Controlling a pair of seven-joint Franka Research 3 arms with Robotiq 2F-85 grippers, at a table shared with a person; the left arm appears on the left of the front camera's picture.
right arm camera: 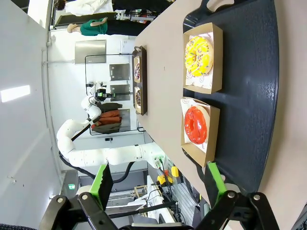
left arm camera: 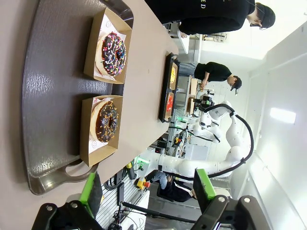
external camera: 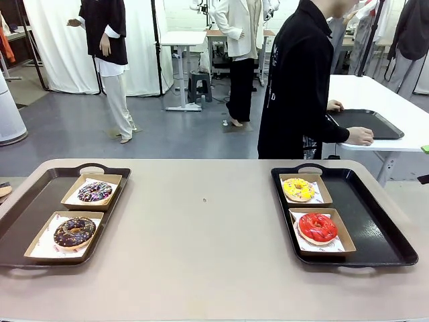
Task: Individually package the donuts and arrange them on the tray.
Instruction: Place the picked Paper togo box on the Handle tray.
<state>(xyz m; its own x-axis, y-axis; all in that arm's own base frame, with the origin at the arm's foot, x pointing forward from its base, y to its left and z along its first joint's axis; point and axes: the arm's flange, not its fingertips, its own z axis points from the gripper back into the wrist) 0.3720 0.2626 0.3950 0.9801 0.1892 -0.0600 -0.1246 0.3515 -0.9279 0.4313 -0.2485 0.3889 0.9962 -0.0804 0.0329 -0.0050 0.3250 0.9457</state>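
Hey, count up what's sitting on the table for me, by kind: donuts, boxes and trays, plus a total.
Donuts: 4 (chocolate-glazed, dark with coloured sprinkles, yellow with sprinkles, glossy red)
Cardboard boxes: 4, one under each donut, e.g.
Trays: 2 (left tray, right tray)
Total: 10

A: The red donut (external camera: 317, 227) has a glossy glaze, and its box (external camera: 342, 236) is matt brown cardboard with white paper lining.

B: Trays (external camera: 382, 235) look like dark, slightly shiny plastic; the surface (external camera: 201, 235) is smooth, matt beige.
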